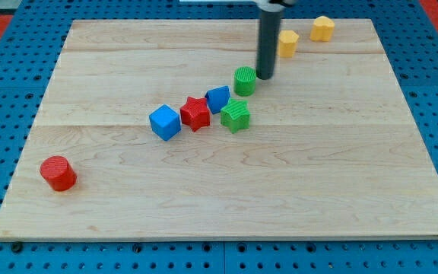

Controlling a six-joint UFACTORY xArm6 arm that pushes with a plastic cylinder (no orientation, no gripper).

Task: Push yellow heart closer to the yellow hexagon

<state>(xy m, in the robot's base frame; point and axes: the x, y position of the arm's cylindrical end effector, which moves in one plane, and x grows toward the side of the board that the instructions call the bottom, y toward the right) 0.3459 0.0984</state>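
Observation:
Two yellow blocks lie near the view's top right. One yellow block (pixel 288 43), which seems to be the hexagon, sits just right of my rod and is partly hidden by it. The other yellow block (pixel 323 28), which seems to be the heart, lies a short way up and to the right of it; the two do not touch. My tip (pixel 265 77) rests on the board below and left of the heart, just right of a green cylinder (pixel 245 80).
A cluster lies below left of my tip: a blue block (pixel 217 99), a green star (pixel 236 115), a red star (pixel 195 113) and a blue cube (pixel 165 122). A red cylinder (pixel 58 173) stands at the lower left. The wooden board (pixel 341 190) sits on blue pegboard.

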